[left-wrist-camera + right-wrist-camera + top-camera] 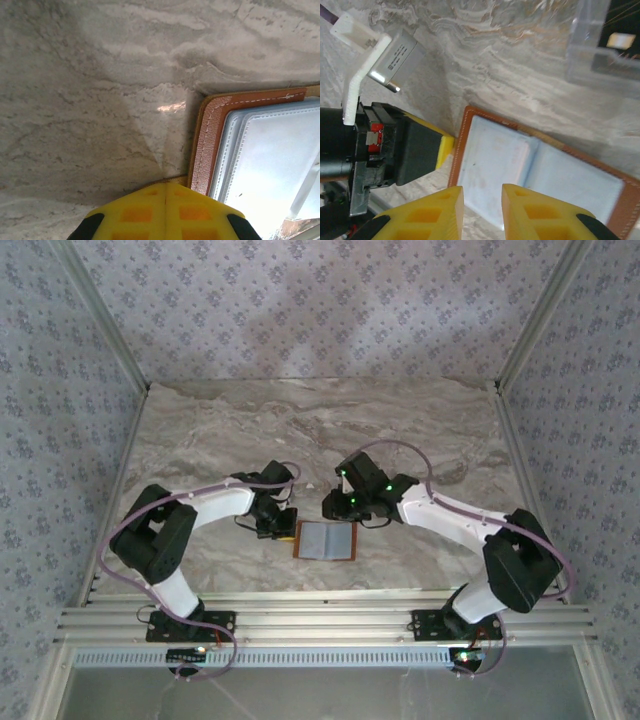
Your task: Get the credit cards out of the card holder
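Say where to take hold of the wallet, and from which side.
The wallet lies open and flat on the table, lining up. Probably take its brown left border, low from the left, by the shut left tool; that leaves the pockets free for the right tool.

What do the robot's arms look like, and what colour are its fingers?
The left arm and right arm have white links with black joints. Purple cables loop along them. The fingers are bright yellow with square pockets. Tiny green lights glow near the right arm's wrist.
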Controlling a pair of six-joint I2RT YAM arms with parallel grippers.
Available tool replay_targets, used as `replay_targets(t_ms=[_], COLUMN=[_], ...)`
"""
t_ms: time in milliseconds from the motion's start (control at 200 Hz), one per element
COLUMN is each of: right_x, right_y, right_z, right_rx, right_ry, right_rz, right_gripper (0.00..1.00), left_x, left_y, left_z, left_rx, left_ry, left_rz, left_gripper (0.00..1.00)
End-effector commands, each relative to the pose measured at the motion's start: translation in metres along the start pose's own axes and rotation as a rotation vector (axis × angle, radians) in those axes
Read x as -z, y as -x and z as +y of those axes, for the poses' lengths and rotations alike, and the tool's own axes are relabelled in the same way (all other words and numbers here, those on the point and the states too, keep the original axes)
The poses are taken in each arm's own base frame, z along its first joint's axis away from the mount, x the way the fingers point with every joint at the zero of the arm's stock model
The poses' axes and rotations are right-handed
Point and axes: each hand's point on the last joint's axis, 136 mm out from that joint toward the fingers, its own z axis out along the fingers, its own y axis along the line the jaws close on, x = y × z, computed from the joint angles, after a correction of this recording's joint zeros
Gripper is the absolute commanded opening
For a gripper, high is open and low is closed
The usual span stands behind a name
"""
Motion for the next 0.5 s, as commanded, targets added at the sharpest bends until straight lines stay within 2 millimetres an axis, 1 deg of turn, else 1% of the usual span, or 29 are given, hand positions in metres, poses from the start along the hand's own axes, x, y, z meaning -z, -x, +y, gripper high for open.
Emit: replay_targets(t_ms=[0,65,280,385,495], right_x=[-0.016,-0.024,-0.055,-0.067,-0.076], right_y=[-0.015,-0.020,-0.032,-0.037,-0.041], right_z=[0.013,0.019,0.027,0.027,0.027], right_rx=[-0.080,-0.082,-0.095,-0.103,-0.107], right_ry=[0.058,0.070,0.069,0.064,0.060], right_rz=[0.070,0.098,0.152,0.167,0.181], right_gripper=[0.27,0.27,0.27,0.26,0.26], left_x=[-0.010,-0.010,-0.009,-0.009,-0.009], left_y=[-0.011,-0.011,-0.010,-0.010,-0.010], left_z=[0.007,0.007,0.008,0.009,0.011], left_rx=[0.024,0.023,0.037,0.041,0.048], left_ry=[0.000,-0.004,-0.015,-0.018,-0.019], left_rz=[0.031,0.030,0.022,0.021,0.019], left_gripper=[0.06,0.06,0.06,0.06,0.06])
